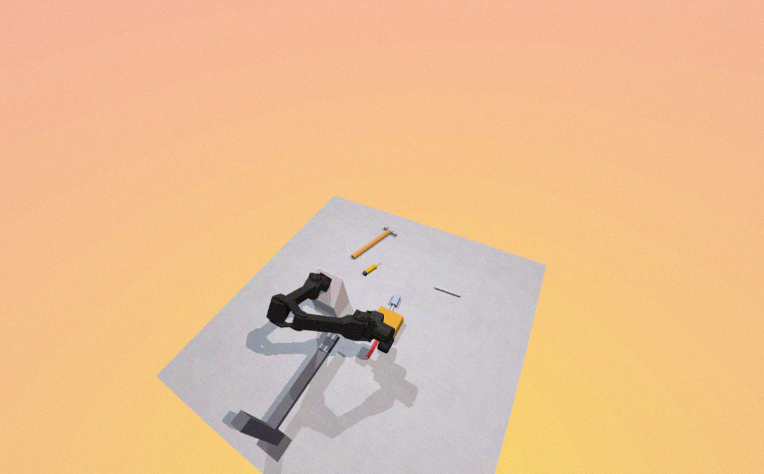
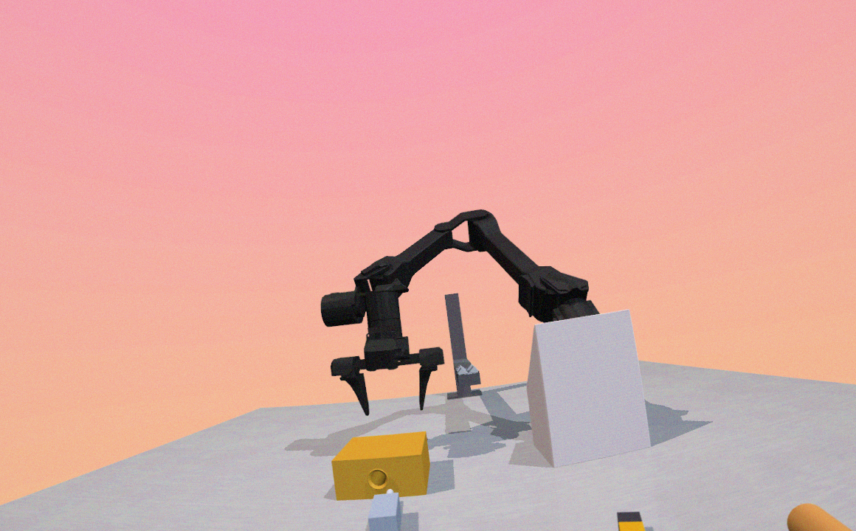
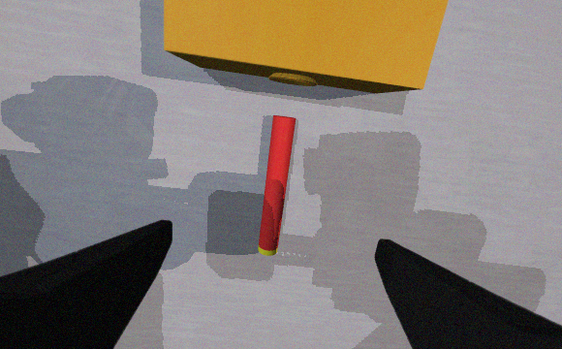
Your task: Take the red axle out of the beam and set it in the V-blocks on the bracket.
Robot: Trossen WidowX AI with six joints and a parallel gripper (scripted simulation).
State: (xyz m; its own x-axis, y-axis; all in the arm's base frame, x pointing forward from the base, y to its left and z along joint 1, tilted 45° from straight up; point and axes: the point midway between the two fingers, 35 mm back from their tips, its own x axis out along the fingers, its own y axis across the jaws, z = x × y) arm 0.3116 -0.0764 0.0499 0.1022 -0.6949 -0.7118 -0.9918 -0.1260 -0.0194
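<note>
The red rod (image 1: 372, 349) (image 3: 278, 179), yellow at its lower end, lies on the worktop at the centre of the wrist view, out of the orange block (image 1: 391, 318) (image 2: 381, 465) (image 3: 305, 39). The grey stand (image 1: 296, 389) (image 2: 456, 330) with V-notches is upright, lower left from above.

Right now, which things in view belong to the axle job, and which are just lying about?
For the job:
- red axle
- yellow beam
- bracket

Just lying about:
- hammer
- small yellow-handled tool
- thin grey rod
</note>
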